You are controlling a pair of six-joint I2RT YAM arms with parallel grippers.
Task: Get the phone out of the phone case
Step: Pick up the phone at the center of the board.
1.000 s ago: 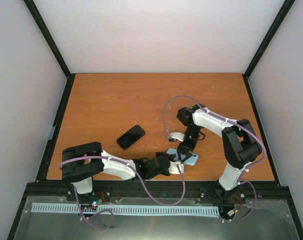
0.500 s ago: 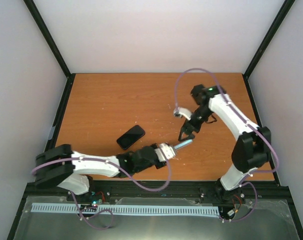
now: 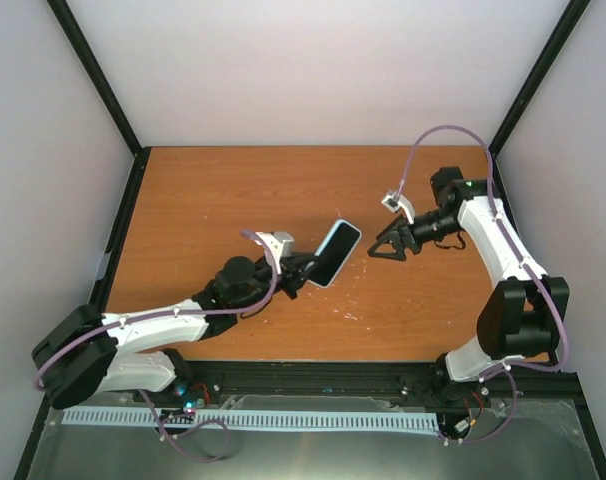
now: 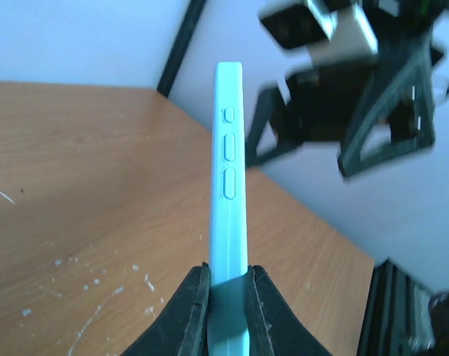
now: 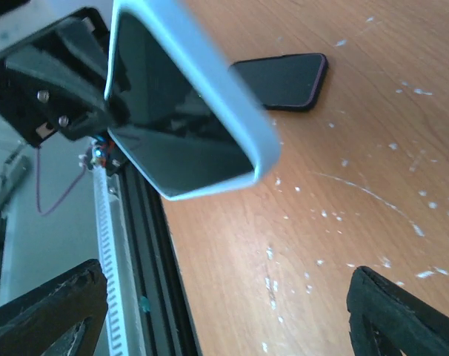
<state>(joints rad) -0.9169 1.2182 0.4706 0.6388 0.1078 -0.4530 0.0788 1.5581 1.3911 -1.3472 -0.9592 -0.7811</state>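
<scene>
Over a wooden table (image 3: 203, 200), my left gripper (image 3: 308, 268) pinches the blue case (image 3: 337, 253).
My right gripper (image 3: 381, 244), spread, faces it.

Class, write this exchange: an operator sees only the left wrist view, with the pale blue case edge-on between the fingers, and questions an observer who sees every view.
Operator: What does the case's broad side show?
Observer: In the right wrist view the case has a dark glossy face inside a blue rim.
Operator: Anything on the table?
Observer: A black phone lies flat on the table, apart from the case.
</scene>
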